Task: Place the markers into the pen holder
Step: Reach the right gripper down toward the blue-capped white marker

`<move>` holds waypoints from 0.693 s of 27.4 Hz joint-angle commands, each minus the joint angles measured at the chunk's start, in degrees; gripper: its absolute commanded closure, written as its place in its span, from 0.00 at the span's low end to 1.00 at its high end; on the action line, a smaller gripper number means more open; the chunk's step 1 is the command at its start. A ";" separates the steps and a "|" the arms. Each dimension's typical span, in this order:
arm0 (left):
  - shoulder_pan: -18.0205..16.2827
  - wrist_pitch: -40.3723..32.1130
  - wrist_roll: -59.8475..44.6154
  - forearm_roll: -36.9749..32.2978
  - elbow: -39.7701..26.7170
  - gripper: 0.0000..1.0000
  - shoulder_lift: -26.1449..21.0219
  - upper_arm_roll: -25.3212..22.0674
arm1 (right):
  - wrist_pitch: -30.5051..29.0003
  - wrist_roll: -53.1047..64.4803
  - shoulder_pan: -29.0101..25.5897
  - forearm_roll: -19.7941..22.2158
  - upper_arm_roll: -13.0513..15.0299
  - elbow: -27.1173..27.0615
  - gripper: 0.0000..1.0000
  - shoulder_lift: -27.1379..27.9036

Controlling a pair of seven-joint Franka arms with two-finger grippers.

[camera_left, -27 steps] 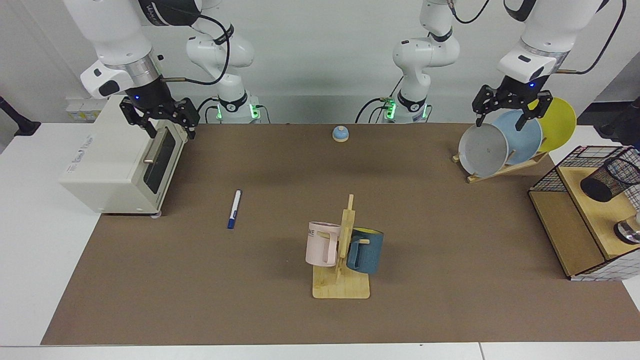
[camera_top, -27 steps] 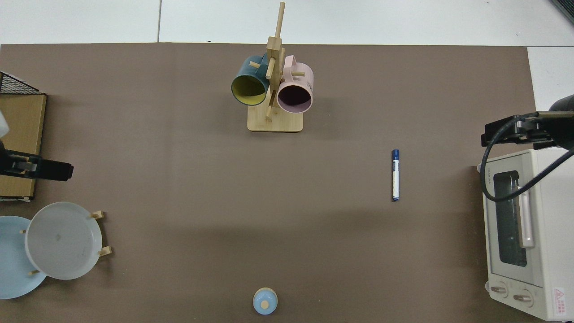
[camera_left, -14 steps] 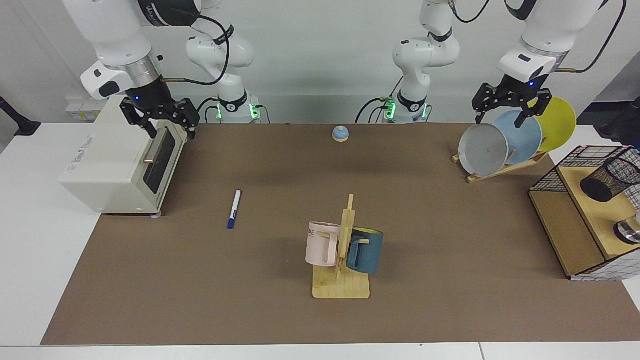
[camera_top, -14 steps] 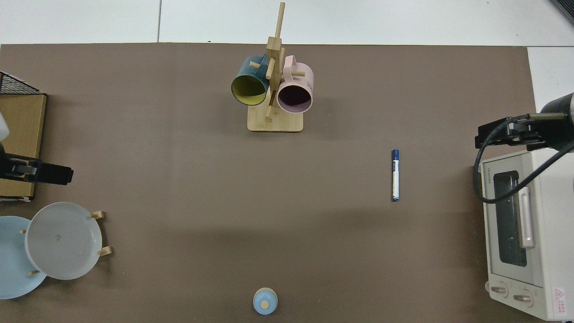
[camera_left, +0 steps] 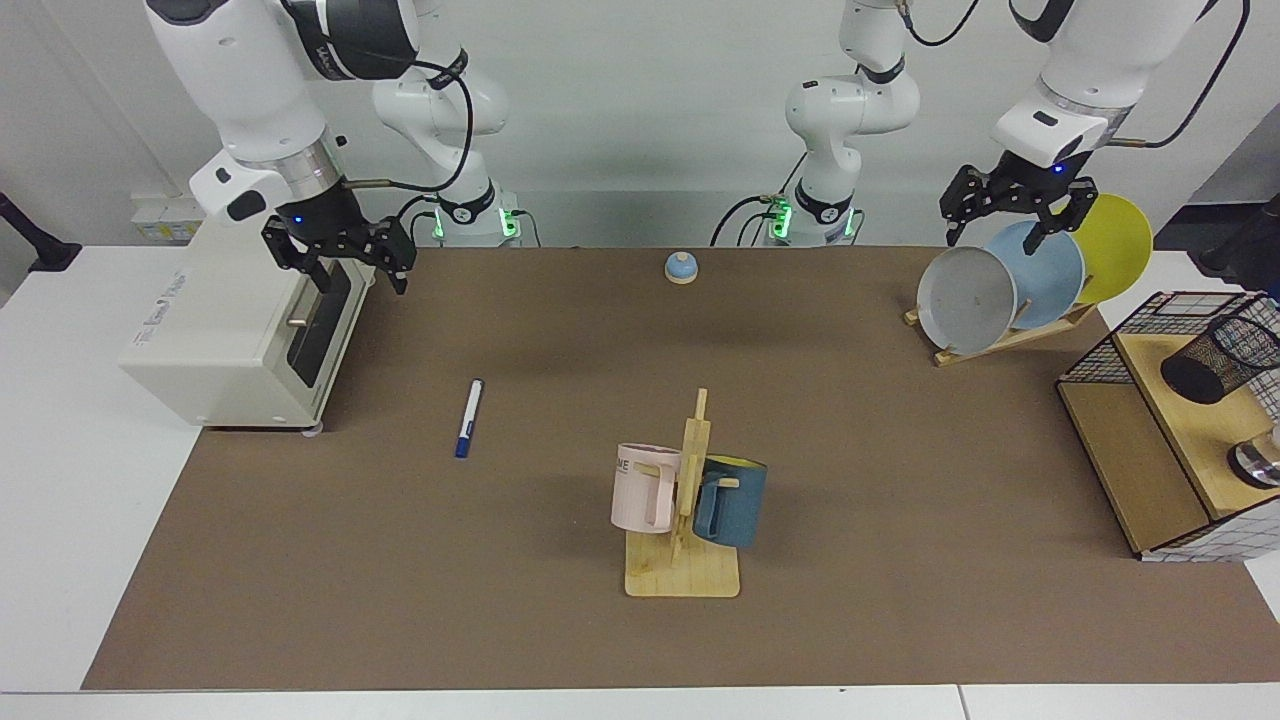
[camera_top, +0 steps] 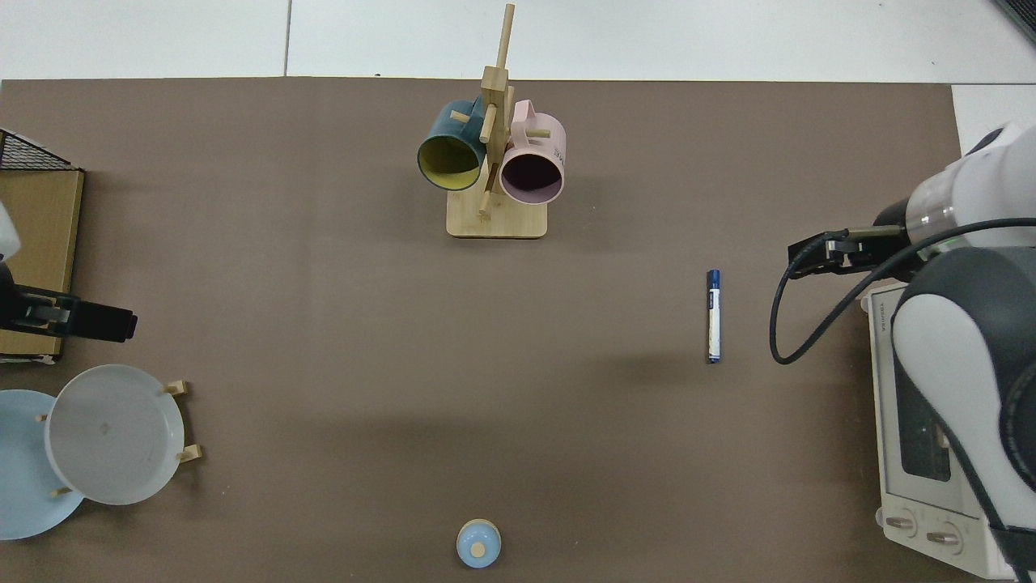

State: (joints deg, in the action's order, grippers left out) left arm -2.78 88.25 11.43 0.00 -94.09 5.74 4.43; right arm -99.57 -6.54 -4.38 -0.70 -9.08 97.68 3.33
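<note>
1. White with a dark blue cap, the marker (camera_left: 468, 418) (camera_top: 713, 316) lies flat on the brown mat (camera_left: 560, 330), apart from everything else.
2. Nearest it, the right gripper (camera_left: 340, 262) hangs in the air beside the toaster oven (camera_left: 235, 330), fingers spread and holding nothing.
3. Across the table, the black mesh pen holder (camera_left: 1220, 358) stands upright on a wooden shelf (camera_left: 1170, 450).
4. Above the plate rack (camera_left: 1010, 300), the left gripper (camera_left: 1008, 212) hangs released and empty.
</note>
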 commanded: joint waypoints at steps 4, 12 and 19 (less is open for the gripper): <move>-0.47 -0.62 -0.01 0.88 -1.18 0.00 1.29 0.05 | -13.00 -1.89 0.95 0.26 0.11 10.95 0.00 0.61; -0.38 -0.62 -0.09 0.88 -1.54 0.00 1.38 0.05 | -18.90 -3.04 1.04 0.53 0.11 11.75 0.00 6.33; -0.56 -0.62 -0.01 0.88 -2.24 0.00 1.38 0.05 | -25.14 -6.20 2.18 1.32 0.20 15.35 0.01 9.06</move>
State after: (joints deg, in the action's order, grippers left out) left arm -2.78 87.93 11.43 0.03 -94.72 5.85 4.44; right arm -119.95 -9.67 -3.27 -0.49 -8.98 110.17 11.49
